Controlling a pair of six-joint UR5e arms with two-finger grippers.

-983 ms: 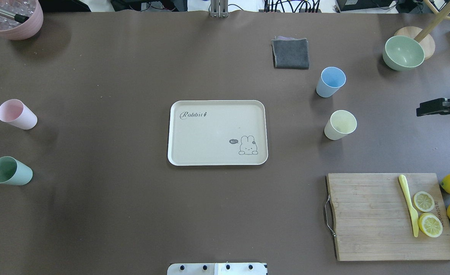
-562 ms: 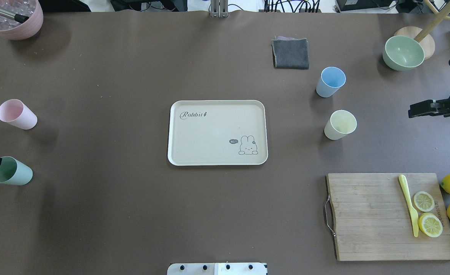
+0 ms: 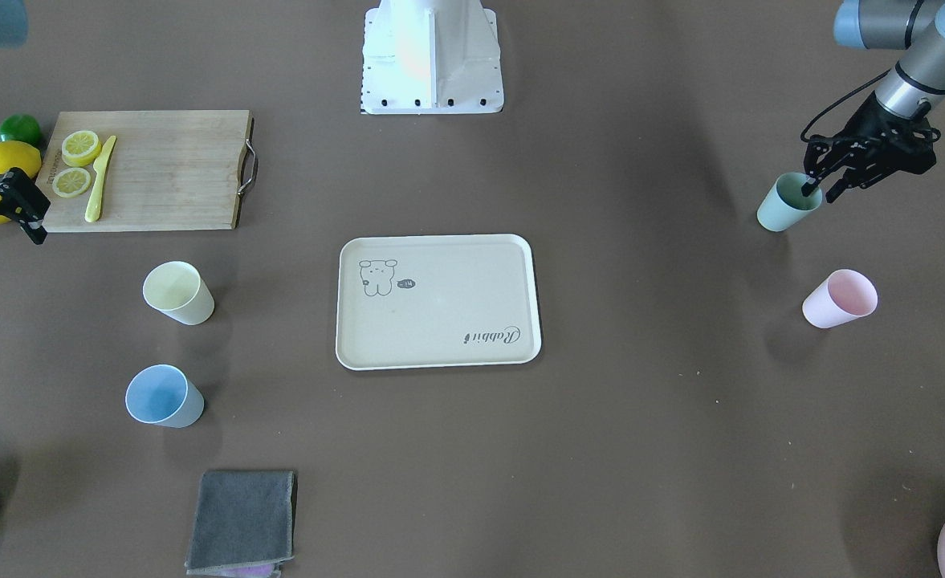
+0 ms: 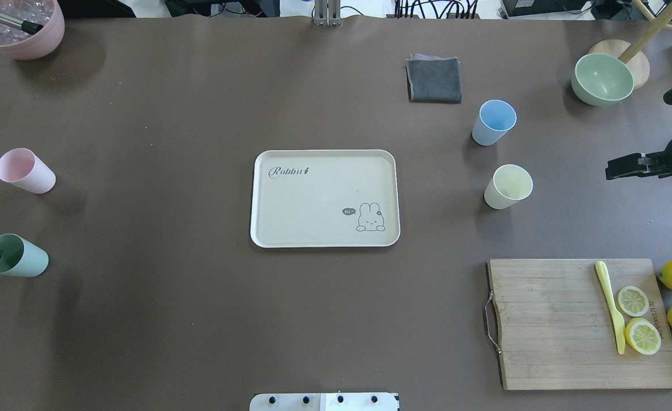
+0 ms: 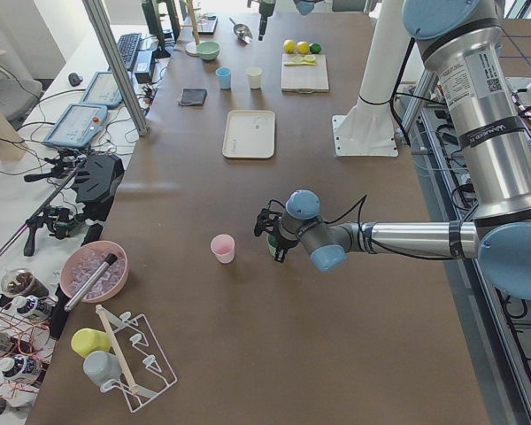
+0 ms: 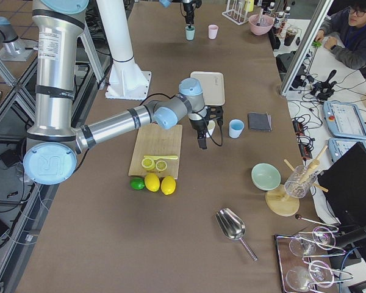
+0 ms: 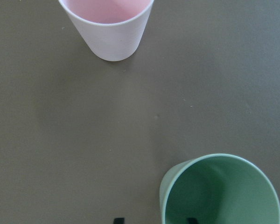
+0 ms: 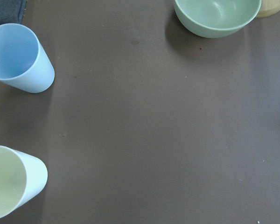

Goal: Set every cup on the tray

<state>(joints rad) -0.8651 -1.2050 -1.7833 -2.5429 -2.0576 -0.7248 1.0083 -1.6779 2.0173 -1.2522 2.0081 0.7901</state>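
Since 1 second ago my left gripper has reached the mint cup, spread astride its rim, clamping nothing; right gripper spread, empty; tray mid-table, bare surface around.

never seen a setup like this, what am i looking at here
Two robot arms share a table, filmed from above, the front, both ends and each wrist. On it: a cream tray, a mint cup, a pink cup, a yellow cup, a blue cup, a cutting board with lemon slices, a grey cloth. The left end effector is open, one finger inside the mint cup. The right end effector hangs open, away from the cups. Nothing is held.
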